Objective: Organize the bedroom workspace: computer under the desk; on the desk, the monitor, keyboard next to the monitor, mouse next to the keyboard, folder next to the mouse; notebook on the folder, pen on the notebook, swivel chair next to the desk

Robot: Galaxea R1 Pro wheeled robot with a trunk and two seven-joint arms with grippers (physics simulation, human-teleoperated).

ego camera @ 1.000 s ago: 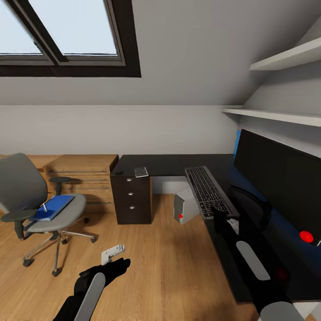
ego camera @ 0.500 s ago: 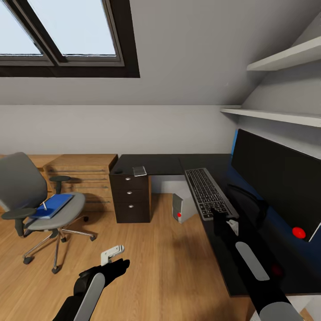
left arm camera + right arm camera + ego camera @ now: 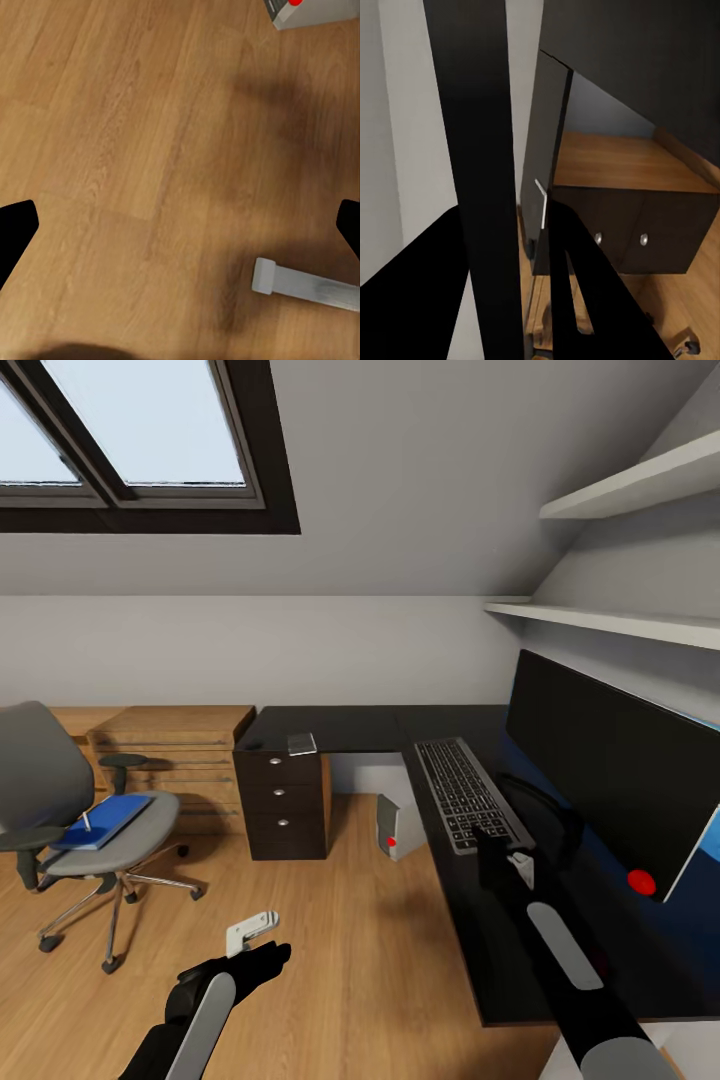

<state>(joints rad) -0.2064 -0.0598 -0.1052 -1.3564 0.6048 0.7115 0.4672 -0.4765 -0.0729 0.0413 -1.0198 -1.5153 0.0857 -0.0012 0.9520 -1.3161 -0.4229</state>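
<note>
My right gripper (image 3: 490, 848) is shut on the near end of the keyboard (image 3: 462, 790), which lies over the black desk (image 3: 350, 728) beside the monitor (image 3: 610, 760). In the right wrist view the keyboard (image 3: 487, 150) stands edge-on between the fingers (image 3: 585, 300). The computer (image 3: 392, 827) stands on the floor under the desk. The notebook (image 3: 300, 743) lies on the desk above the drawers. At left, the swivel chair (image 3: 40, 780) carries the blue folder (image 3: 108, 822) with the pen (image 3: 87, 820) on it. My left gripper (image 3: 275, 952) hangs open over the floor. The mouse is on the desk, left of the notebook.
A black drawer unit (image 3: 282, 805) stands under the desk's left end, with low wooden shelving (image 3: 170, 755) beside it. White wall shelves (image 3: 620, 622) hang above the monitor. Open wood floor (image 3: 330, 940) lies between chair and desk. A white bar (image 3: 300, 285) lies on the floor.
The whole picture has slid left as the camera moved. The keyboard and my right gripper kept their place in the view, so they now sit closer to the monitor.
</note>
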